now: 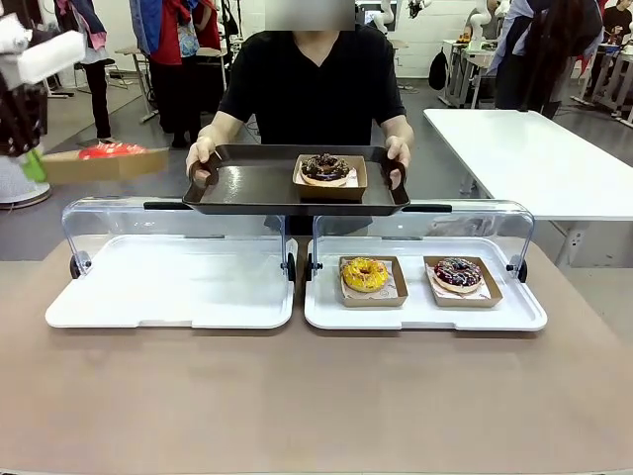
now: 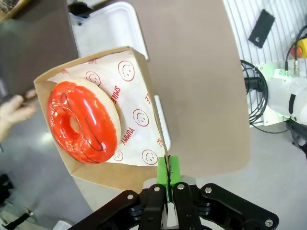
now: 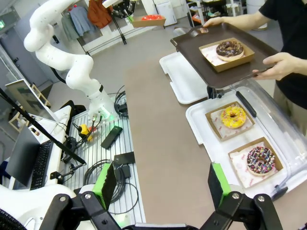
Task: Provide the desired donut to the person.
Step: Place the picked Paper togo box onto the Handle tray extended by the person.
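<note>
The left gripper (image 2: pixel 168 184) is clamped fully shut on the near edge of a brown cardboard tray (image 2: pixel 139 103), its green pads pinching the thin wall. In that tray, on printed paper, sits a red-glazed donut (image 2: pixel 82 122). In the front view this tray is held high at the far left, above and beyond the left white display base (image 1: pixel 168 287), level with the dark serving tray (image 1: pixel 257 183) the person (image 1: pixel 312 84) holds out with both hands at the far side.

The right gripper (image 3: pixel 160 184) hangs well back on the near right with its fingers spread wide and nothing between them.

On the serving tray a chocolate donut (image 1: pixel 325 167) in its own cardboard tray already rests, right of centre. Two remain in the right display base (image 1: pixel 425 315): a yellow donut (image 1: pixel 365 274) and a dark sprinkled donut (image 1: pixel 457 272).

Judging from this, the pick is done and the carry is under way; what is left is to bring the red donut across to the bare left part of the serving tray, set it down and let go.

The paper liner carries red smiley faces and the words "SMILE" and "YUMMY", though the lettering is small and sideways, so that reading is probable, not certain.
</note>
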Robot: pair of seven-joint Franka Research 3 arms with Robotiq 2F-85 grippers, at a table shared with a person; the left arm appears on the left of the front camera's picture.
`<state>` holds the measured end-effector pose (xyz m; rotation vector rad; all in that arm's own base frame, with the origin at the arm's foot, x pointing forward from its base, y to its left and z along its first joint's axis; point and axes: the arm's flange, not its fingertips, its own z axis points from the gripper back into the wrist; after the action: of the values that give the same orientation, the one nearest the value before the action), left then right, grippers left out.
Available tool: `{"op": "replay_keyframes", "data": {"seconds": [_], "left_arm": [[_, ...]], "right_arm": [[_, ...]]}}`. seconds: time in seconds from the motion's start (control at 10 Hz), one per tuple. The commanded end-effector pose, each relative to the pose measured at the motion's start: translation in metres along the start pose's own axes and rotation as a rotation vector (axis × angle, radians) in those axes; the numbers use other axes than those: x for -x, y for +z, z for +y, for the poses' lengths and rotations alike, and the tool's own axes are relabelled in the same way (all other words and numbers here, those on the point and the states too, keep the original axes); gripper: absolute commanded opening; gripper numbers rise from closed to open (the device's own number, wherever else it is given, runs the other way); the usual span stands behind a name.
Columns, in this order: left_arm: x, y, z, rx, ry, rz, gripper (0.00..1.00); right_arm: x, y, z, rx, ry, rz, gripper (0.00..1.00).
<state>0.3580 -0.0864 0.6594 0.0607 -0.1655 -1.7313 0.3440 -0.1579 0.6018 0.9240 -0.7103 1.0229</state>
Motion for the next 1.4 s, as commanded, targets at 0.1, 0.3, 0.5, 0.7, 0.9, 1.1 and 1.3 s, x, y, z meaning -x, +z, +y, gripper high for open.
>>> {"op": "replay_keyframes", "data": {"seconds": [0.1, 0.3, 0.5, 0.7, 0.9, 1.1, 1.3], "left_arm": [[-0.081, 0.036, 0.043, -0.042, -0.042, 0.069, 0.01], [-0.13, 0.018, 0.083, -0.086, -0.07, 0.126, 0.01], [-0.157, -0.018, 0.109, -0.076, -0.035, 0.162, 0.01], [-0.159, -0.051, 0.135, -0.046, 0.005, 0.179, 0.01], [-0.153, -0.073, 0.149, 0.005, 0.018, 0.154, 0.01], [-0.149, -0.089, 0.157, 0.059, 0.003, 0.107, 0.01], [-0.148, -0.1, 0.161, 0.076, 0.029, 0.09, 0.01]], "right_arm": [[0.0, 0.0, 0.0, -0.007, 0.006, -0.011, 1.0], [0.0, 0.0, 0.0, -0.007, 0.006, -0.011, 1.0], [0.0, 0.0, 0.0, -0.007, 0.006, -0.011, 1.0], [0.0, 0.0, 0.0, -0.007, 0.006, -0.011, 1.0], [0.0, 0.0, 0.0, -0.007, 0.006, -0.011, 1.0], [0.0, 0.0, 0.0, -0.007, 0.006, -0.011, 1.0], [0.0, 0.0, 0.0, -0.007, 0.006, -0.011, 1.0]]}}
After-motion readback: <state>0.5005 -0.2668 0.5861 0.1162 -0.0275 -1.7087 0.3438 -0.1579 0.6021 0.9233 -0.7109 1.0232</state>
